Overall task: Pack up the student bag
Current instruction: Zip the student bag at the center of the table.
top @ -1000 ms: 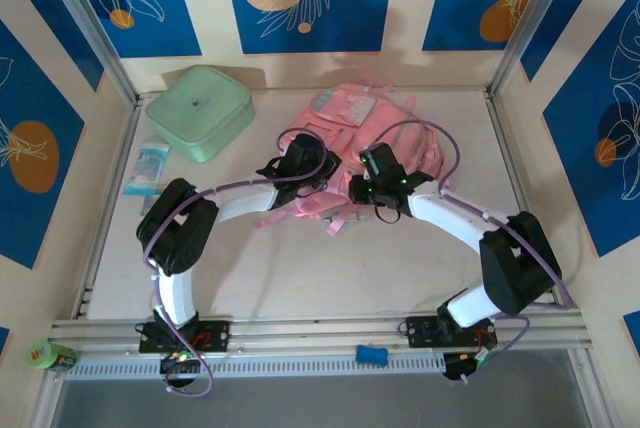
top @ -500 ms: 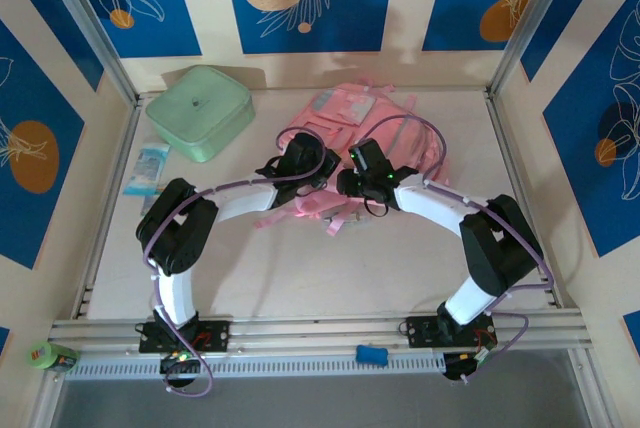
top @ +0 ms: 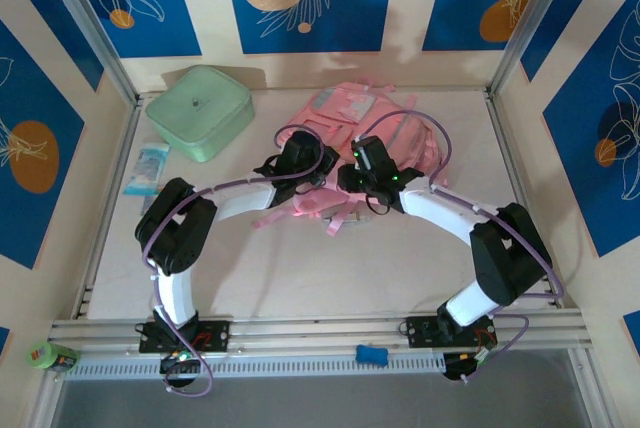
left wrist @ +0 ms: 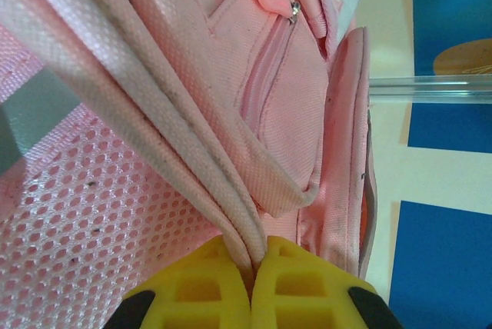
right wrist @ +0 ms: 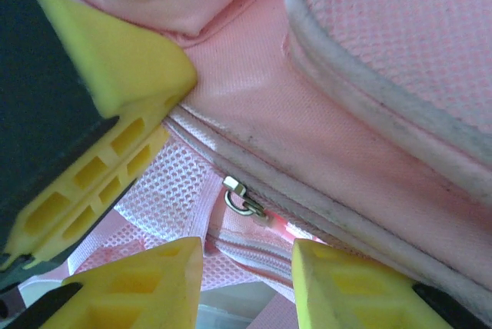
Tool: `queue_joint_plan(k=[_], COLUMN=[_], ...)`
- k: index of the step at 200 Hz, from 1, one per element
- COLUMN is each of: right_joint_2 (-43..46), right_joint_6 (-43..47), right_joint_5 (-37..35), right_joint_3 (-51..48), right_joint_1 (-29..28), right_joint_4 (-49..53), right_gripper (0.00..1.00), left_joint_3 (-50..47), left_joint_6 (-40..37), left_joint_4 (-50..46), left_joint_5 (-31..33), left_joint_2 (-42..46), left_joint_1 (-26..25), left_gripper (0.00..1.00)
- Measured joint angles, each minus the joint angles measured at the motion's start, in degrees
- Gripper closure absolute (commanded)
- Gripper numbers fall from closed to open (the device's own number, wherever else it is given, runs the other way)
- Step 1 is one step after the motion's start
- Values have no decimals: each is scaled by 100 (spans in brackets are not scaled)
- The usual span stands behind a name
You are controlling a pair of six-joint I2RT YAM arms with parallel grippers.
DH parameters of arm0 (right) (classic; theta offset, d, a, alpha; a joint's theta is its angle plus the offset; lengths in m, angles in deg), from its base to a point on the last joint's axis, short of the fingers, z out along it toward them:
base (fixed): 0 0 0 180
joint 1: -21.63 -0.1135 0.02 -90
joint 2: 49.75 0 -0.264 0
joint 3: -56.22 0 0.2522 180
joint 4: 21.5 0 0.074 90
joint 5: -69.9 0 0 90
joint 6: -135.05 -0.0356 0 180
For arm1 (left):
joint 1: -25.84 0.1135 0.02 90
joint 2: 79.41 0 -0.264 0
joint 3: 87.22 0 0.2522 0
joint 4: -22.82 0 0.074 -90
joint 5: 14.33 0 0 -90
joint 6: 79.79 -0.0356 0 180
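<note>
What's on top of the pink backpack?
Left jaws shut on a strap; right jaws open at a zip pull. The backpack's middle beneath them is hidden.

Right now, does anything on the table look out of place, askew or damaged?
Nothing looks damaged. The student bag lies flat and askew, its straps sprawled toward the arms. The left gripper is shut on one strap, which shows grey smudges. The right gripper stands open at a zip pull.

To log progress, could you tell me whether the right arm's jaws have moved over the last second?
Yes, leftwards, nearer the mint green square zip case.
</note>
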Motion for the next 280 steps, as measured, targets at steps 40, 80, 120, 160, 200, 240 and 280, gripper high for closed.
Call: queue_joint_plan(k=[40, 80, 120, 160, 200, 240, 280], right_joint_2=[-120, -234, -308, -426, -483, -728, -734], right_joint_6=[98, 350, 754, 1032, 1073, 883, 673], right_joint_5=[-66, -96, 181, 437, 573, 721, 662], right_joint_3=[-35, -66, -81, -85, -85, 146, 247], right_joint_1=[28, 59, 192, 236, 247, 337, 341], right_joint_4=[-229, -490, -706, -861, -962, -859, -645], right_gripper=[66, 76, 79, 81, 79, 88, 100], left_joint_3=[2, 2, 2, 2, 2, 2, 2], left_joint_6=[2, 4, 37, 44, 46, 72, 90], left_joint_4=[15, 7, 42, 39, 44, 52, 63], left_joint_5=[4, 63, 138, 203, 203, 219, 221], left_joint_2=[0, 0, 0, 0, 0, 0, 0], left_joint_1=[7, 31, 42, 44, 44, 44, 44], left_gripper=[100, 100, 100, 100, 100, 100, 100])
